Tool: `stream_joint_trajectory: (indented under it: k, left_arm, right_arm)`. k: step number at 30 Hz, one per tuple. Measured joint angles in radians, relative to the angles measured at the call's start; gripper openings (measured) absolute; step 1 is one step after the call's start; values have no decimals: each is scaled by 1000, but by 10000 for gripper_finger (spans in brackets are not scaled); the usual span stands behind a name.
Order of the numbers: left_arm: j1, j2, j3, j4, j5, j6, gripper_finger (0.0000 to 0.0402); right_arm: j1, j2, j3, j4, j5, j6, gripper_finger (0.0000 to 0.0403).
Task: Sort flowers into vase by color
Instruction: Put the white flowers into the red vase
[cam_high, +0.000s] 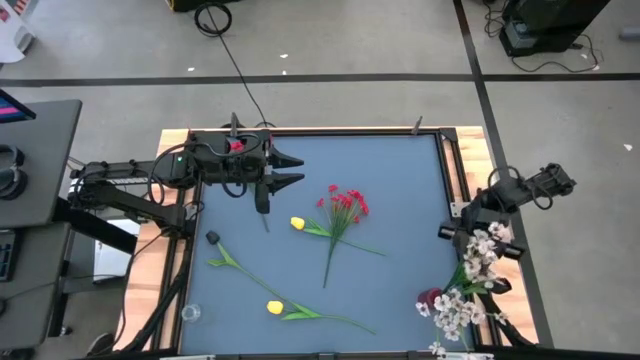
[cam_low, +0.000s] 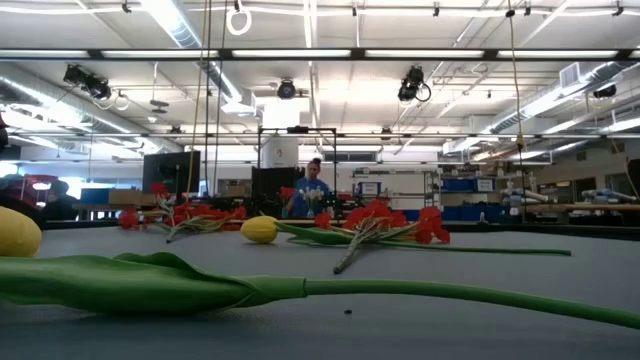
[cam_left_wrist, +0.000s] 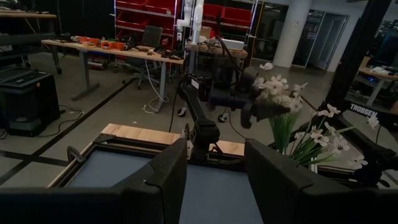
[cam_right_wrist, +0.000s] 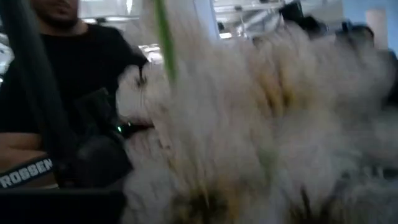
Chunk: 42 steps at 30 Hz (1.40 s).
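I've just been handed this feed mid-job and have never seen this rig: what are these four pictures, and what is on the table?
Two dark robot arms work at a blue-grey table. One picture looks straight down, one sits at tabletop height, and two ride on the wrists.

The left gripper hovers open and empty near the table's far edge. The right arm is at the right edge, among the white blossom sprays; its gripper is hidden in them.

On the table lie a red flower cluster and two yellow tulips.

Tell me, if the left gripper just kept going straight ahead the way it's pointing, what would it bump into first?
Probably the right arm across the table; the left gripper aims over bare mat toward it, white flowers just beside. Depth is uncertain.
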Motion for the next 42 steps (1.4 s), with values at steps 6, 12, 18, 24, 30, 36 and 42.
stream_joint_trajectory:
  k: [6, 12, 18, 24, 30, 36, 42]
  left_arm:
    - [0, 0, 0, 0, 0, 0, 167]
    - [0, 0, 0, 0, 0, 0, 167]
    - [0, 0, 0, 0, 0, 0, 167]
    - [0, 0, 0, 0, 0, 0, 167]
    - [0, 0, 0, 0, 0, 0, 167]
    - [0, 0, 0, 0, 0, 0, 167]
    - [0, 0, 0, 0, 0, 0, 167]
  right_arm:
    - [0, 33, 0, -20, -1, 3, 87]
    - [1, 53, 0, -47, -56, -8, 16]
    - [1, 19, 0, 35, -89, 9, 74]
    - [1, 16, 0, 97, -31, 28, 194]
    - [0, 44, 0, -10, -61, -3, 250]
    - [-3, 16, 26, 51, -62, 7, 253]
    - [-27, 12, 137, 54, -57, -10, 254]
